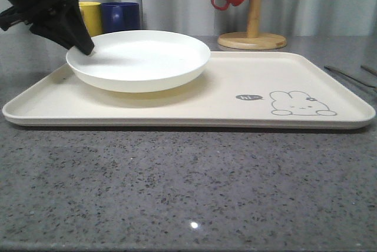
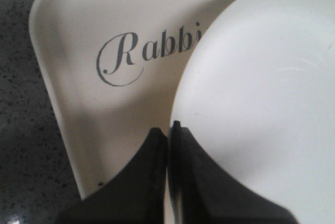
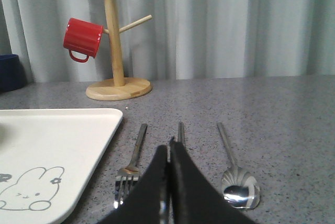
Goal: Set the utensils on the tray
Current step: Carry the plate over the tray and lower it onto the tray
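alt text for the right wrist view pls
The right gripper, jaws nearly shut, sits low over a grey counter above a utensil, with a fork and a spoon lying either side. The tray is beside the fork; a red mug hangs on a wooden stand behind.

Light was soft and even, apparently from overhead. The plate (image 1: 139, 59) cast a yellowish shadow on the tray (image 1: 247, 108) beneath it, and a grey shadow lay inside it by the left gripper (image 1: 86, 46). A small glare spot shone on the table (image 1: 194, 225). The spoon (image 3: 240, 191) beside the right gripper (image 3: 170, 148) glinted. Both grippers' fingers looked blurred up close.
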`<state>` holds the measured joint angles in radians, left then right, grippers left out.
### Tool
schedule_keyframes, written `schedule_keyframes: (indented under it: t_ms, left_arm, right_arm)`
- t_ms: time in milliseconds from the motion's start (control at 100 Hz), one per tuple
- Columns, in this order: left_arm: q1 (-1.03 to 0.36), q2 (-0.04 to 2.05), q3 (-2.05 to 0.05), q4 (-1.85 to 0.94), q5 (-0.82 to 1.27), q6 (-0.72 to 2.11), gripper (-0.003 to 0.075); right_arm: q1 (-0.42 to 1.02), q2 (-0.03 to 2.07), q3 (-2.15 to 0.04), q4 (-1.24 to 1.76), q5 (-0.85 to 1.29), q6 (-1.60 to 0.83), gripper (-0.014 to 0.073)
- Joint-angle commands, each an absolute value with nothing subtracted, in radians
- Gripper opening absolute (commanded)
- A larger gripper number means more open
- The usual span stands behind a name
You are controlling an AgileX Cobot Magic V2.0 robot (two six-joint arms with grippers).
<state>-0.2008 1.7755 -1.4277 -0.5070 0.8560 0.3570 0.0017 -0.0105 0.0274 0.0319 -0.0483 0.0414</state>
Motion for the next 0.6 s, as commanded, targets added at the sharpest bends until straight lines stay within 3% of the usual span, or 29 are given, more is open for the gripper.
schedule_keyframes:
  t_ms: [0, 590]
  left_arm:
    - [-0.209, 1.734, -1.461, -0.530, 0.836, 0.352, -0.0017]
    - [-0.209, 1.734, -1.461, -0.520, 0.836, 0.346, -0.0014]
  right_arm:
    - [-0.004, -0.031, 0.010, 0.032, -0.133, 0.031, -0.0068]
    - [-0.004, -0.031, 0.010, 0.032, -0.133, 0.031, -0.0068]
